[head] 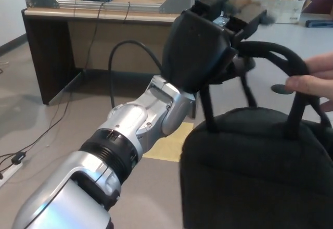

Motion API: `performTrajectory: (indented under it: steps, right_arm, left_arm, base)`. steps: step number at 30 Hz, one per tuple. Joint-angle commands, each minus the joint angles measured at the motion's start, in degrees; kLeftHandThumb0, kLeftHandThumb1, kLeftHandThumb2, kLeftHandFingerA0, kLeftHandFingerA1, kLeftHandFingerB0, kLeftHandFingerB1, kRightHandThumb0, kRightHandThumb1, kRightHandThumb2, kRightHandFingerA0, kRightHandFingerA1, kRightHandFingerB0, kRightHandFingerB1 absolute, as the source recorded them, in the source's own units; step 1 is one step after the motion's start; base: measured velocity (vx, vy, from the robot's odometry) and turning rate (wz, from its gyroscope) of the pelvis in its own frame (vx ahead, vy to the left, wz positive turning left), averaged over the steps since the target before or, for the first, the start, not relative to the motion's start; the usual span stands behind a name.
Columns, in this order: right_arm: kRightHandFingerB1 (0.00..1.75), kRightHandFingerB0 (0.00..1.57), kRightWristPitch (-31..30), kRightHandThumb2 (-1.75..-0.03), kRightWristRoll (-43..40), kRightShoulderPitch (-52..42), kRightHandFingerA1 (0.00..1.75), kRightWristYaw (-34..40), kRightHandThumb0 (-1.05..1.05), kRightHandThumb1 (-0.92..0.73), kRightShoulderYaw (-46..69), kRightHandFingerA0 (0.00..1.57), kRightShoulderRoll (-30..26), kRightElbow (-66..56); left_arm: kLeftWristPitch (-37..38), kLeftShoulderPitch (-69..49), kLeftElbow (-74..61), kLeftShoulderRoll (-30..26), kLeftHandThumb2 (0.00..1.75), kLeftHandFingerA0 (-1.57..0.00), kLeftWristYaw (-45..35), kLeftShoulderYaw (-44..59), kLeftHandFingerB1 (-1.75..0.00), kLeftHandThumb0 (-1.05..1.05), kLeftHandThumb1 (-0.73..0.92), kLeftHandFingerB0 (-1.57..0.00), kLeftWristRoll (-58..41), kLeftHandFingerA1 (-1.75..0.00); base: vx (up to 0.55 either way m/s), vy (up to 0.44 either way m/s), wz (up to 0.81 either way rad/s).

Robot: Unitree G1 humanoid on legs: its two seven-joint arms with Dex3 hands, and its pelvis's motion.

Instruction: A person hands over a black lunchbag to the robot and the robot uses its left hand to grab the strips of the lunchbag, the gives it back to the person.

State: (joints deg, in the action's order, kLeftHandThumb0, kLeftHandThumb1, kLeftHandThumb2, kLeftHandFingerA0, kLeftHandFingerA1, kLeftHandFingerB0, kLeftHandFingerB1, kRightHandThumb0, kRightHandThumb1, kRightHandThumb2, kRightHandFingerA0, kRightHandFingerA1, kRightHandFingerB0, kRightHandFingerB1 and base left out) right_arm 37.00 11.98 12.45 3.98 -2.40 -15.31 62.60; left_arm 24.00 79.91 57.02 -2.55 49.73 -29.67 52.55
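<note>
The left hand (208, 47) sat upper center, its fingers (250, 18) open at the strips (270, 49). The black lunchbag (255, 172) hung at lower right, a person's hand (312, 75) pinching the strips at the right edge.

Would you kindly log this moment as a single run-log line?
phase: handback | left robot hand: open at strap | person's hand: gripping same strap | lunchbag: hanging below | right robot hand: not in view

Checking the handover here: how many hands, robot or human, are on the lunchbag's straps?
2. The robot's left hand is at the straps near their top; a person's hand grips them at right. The robot's right hand is out of view.
</note>
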Motion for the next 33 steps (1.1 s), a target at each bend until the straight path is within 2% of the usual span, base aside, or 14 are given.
performTrajectory:
  steps: [1, 6, 7, 8, 13, 16, 24, 25, 26, 27, 30, 31, 32, 33]
  right_arm:
    - [0.51, 0.33, -0.22, -1.07, 0.2, -0.24, 0.57, 0.37, -0.7, -0.67, -0.08, 0.38, -0.45, 0.74]
    - [0.51, 0.33, -0.12, -1.07, -0.08, -0.2, 0.57, 0.4, -0.7, -0.67, 0.15, 0.39, -0.31, 0.77]
    - [0.39, 0.4, 0.07, -0.68, 0.05, -0.37, 0.45, 0.69, -0.74, -0.8, 0.09, 0.43, -0.27, 0.65]
    - [0.4, 0.44, 0.49, -0.65, 0.15, -0.61, 0.44, 1.13, -0.7, -0.84, 0.06, 0.43, -0.11, 0.57]
    - [0.4, 0.41, 0.5, -0.68, 0.37, -0.57, 0.46, 1.5, -0.73, -0.8, -0.06, 0.43, 0.02, 0.68]
    - [0.39, 0.43, 0.55, -0.66, -0.04, -1.0, 0.43, 0.92, -0.71, -0.85, 0.18, 0.44, -0.15, 0.46]
    - [0.39, 0.43, 0.55, -0.66, -0.03, -1.0, 0.43, 0.92, -0.71, -0.85, 0.18, 0.44, -0.15, 0.45]
    - [0.38, 0.43, 0.11, -0.66, -0.06, -0.87, 0.42, 0.71, -0.73, -0.86, 0.18, 0.41, -0.26, 0.44]
    - [0.52, 0.35, -0.25, -1.07, -0.05, -0.82, 0.57, 0.66, -0.69, -0.67, 0.25, 0.38, -0.56, 0.48]
    - [0.52, 0.35, -0.12, -1.07, -0.02, -0.93, 0.57, 0.87, -0.69, -0.67, 0.32, 0.38, -0.72, 0.56]
    - [0.52, 0.35, -0.06, -1.07, 0.0, -0.96, 0.57, 0.93, -0.69, -0.67, 0.34, 0.38, -0.67, 0.58]
    - [0.53, 0.35, 0.17, -1.05, -0.17, -0.92, 0.57, 0.97, -0.65, -0.66, 0.45, 0.38, -0.4, 0.67]
    - [0.53, 0.35, 0.45, -1.05, -0.39, -0.87, 0.57, 1.03, -0.65, -0.66, 0.58, 0.38, -0.07, 0.78]
    - [0.38, 0.4, 0.09, -0.66, -0.68, -0.55, 0.43, 0.81, -0.71, -0.84, 0.78, 0.41, 0.03, 0.99]
  left_arm:
    - [-0.33, -3.74, -10.94, -4.26, 0.6, 0.0, -32.92, 3.51, 0.0, -1.02, 0.65, 0.0, -13.44, 0.0]
    - [-1.17, -4.75, -15.04, -4.93, 0.61, 0.0, -36.52, 4.39, 0.0, -1.05, 0.66, 0.0, -15.38, 0.0]
    - [-2.04, -5.33, -17.94, -5.5, 0.62, 0.0, -39.25, 4.89, 0.0, -1.05, 0.63, 0.0, -17.29, 0.0]
    - [-3.28, -6.22, -22.57, -6.53, 0.61, 0.0, -43.55, 5.79, 0.0, -1.05, 0.64, 0.0, -20.29, 0.0]
    - [-3.64, -6.99, -25.19, -7.56, 0.61, 0.0, -45.16, 6.47, 0.0, -1.05, 0.65, 0.0, -20.79, 0.0]
    - [-3.12, -11.97, -33.2, -13.39, 0.6, 0.0, -46.36, 9.45, 0.0, -1.0, 0.64, 0.0, -23.7, 0.0]
    - [-4.98, -13.26, -36.28, -13.46, 0.6, 0.0, -48.78, 10.19, 0.0, -1.0, 0.64, 0.0, -24.09, 0.0]
    - [-4.94, -16.7, -39.55, -16.55, 0.6, 0.0, -49.14, 12.44, 0.0, -0.99, 0.61, 0.0, -25.77, 0.0]
    - [-1.29, -27.86, -42.83, -23.62, 0.85, 0.0, -45.92, 18.68, -0.02, -0.82, 0.49, 0.0, -28.8, 0.0]
    - [2.86, -37.54, -43.27, -28.4, 0.85, 0.0, -41.96, 23.73, -0.02, -0.82, 0.49, 0.0, -30.49, 0.0]
    - [2.99, -39.93, -44.46, -29.15, 0.85, 0.0, -42.02, 25.12, -0.02, -0.82, 0.49, 0.0, -30.96, 0.0]
    - [5.78, -45.39, -43.76, -30.0, 0.8, -0.01, -40.69, 26.68, -0.17, -0.67, 0.42, -0.04, -32.3, -0.13]
    - [9.28, -52.19, -42.82, -31.03, 0.8, -0.01, -39.01, 28.64, -0.17, -0.67, 0.42, -0.04, -33.95, -0.13]
    - [12.11, -56.94, -41.16, -31.15, 0.77, -0.05, -36.32, 29.57, -0.22, -0.65, 0.41, -0.07, -33.55, -0.21]
  base:
    - [0.0, 0.0, 0.0]
    - [0.0, 0.0, 0.0]
    - [0.0, 0.0, 0.0]
    - [0.0, 0.0, 0.0]
    - [0.0, 0.0, 0.0]
    - [0.0, 0.0, 0.0]
    - [0.0, 0.0, 0.0]
    - [0.0, 0.0, 0.0]
    - [0.0, 0.0, 0.0]
    - [0.0, 0.0, 0.0]
    - [0.0, 0.0, -0.03]
    - [0.0, 0.0, 0.0]
    - [0.0, 0.0, 0.0]
    - [0.0, 0.0, 0.0]
